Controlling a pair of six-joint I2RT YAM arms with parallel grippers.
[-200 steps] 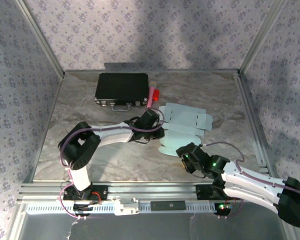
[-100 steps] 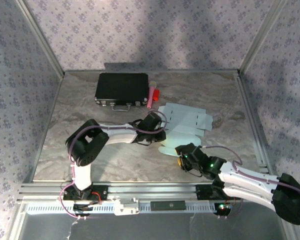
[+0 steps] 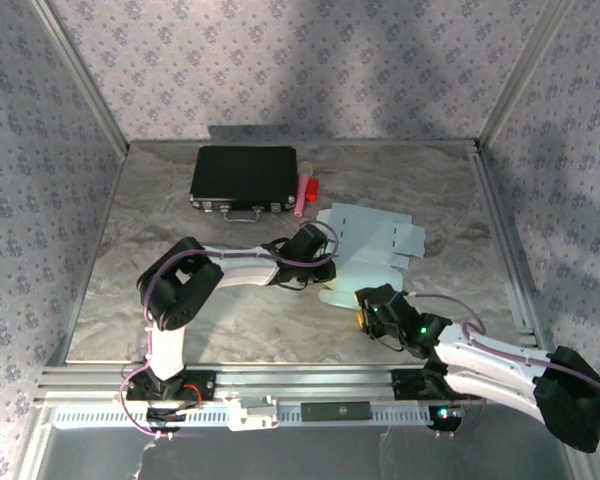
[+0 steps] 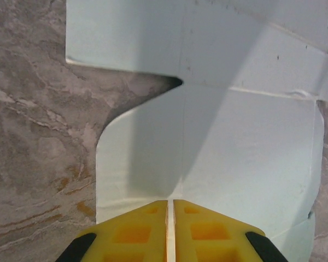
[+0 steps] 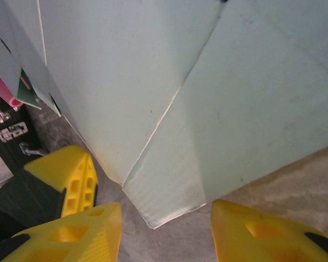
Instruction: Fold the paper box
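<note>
The paper box is lying as a pale blue die-cut sheet on the marbled bench, right of centre, with its flaps fanning out toward the far right. The left arm is reaching across from its base, and the left pincer is sitting at the sheet's near-left edge. In the left wrist view that pincer is pressing its yellow fingers together on the rounded flap of the card, which is creasing right where they are pinching it. The right pincer is working at the sheet's near edge, just beside its partner. In its own view the right pincer is holding its fingers spread, and a pointed corner of the card is hanging between them; I cannot tell whether either finger is touching it. The left arm's yellow fingertip is peeking in at that view's left. Well apart from all this, a black case is resting at the far side of the bench, with a small pink and red object just beside its right end.
</note>
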